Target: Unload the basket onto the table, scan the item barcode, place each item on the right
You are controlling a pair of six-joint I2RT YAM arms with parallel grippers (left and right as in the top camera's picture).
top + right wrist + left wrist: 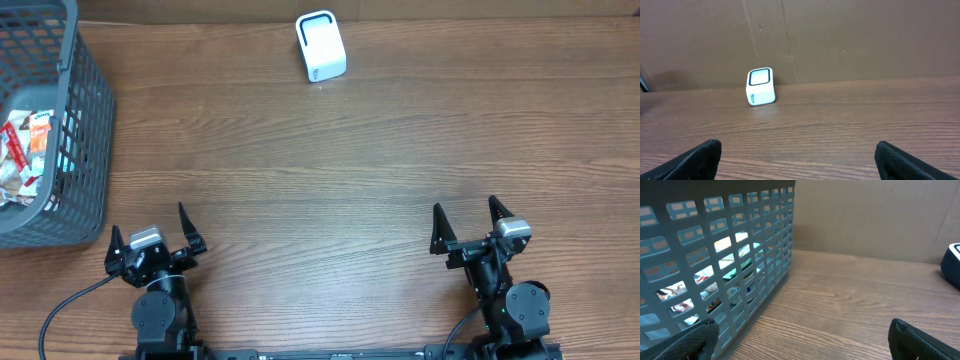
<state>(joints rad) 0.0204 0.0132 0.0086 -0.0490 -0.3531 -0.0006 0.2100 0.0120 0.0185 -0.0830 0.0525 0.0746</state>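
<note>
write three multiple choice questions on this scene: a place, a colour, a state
1. What colour is the basket? A red B grey C yellow
2. Where is the white scanner? A inside the basket B at the table's far edge C at its near edge
3. How do the jaws of the left gripper and right gripper stand? A both open, empty B both shut C one holds a packet
Key: B, its mesh walls are grey; B, overhead it stands by the far edge; A, they stand wide with nothing between.

basket (95,110): cut off at left edge | packets (25,150) inside: print unreadable | scanner (952,267), left wrist view: cropped at right edge
</note>
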